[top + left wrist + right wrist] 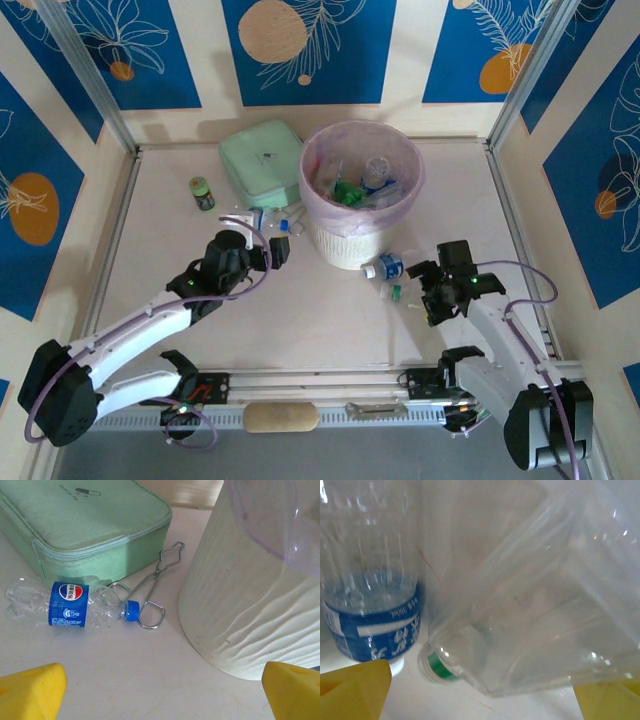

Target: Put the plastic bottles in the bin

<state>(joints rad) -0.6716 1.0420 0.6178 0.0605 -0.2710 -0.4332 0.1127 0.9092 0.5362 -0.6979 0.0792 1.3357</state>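
Right pincer [480, 697] stands wide open, gripping nothing, with a crumpled clear bottle [530, 620] between its jaws (apparently lined up for grasping).

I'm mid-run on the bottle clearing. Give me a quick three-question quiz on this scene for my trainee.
1. True or false: the bin already holds bottles.
2. The blue-labelled bottle lying ahead of the left pincer has which cap? A blue, B white, C green.
3. Fill in: the dark jar stands left of the mint-green ___.
Key: 1 true; 2 A; 3 case.
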